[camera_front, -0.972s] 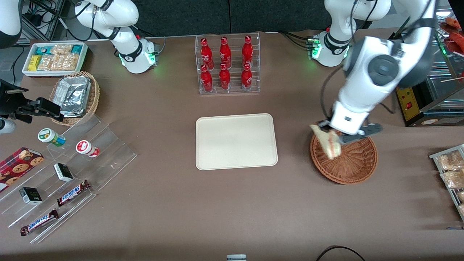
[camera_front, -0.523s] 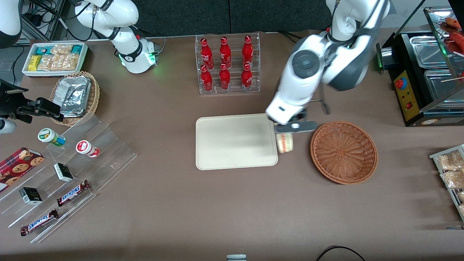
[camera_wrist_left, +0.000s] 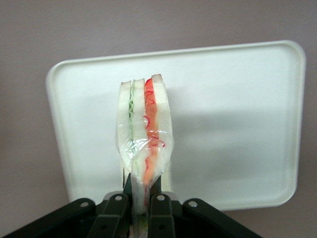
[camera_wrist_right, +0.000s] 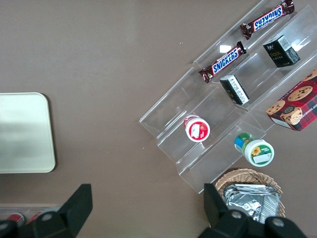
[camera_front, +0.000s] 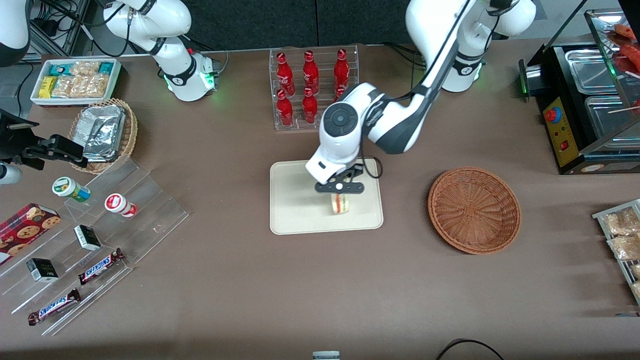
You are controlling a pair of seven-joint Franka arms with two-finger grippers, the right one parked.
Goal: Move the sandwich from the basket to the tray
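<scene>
Sandwich is seen from the front held above the tray by the gripper, apparently clear of its surface; the basket sits toward the working arm's end. In the left wrist view, the fingers are clamped on the wrapped sandwich over the tray.

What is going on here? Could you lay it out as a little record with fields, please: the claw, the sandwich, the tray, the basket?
claw: the left arm's claw, above the tray, shut on the sandwich
sandwich: wrapped in clear film, pinched at one end between the claw's fingers, held over the tray with its red and green filling edge showing
tray: cream, nothing lying on it yet
basket: reddish-brown wicker, beside the tray toward the working arm's end, nothing in it
step: sandwich not yet let go
</scene>
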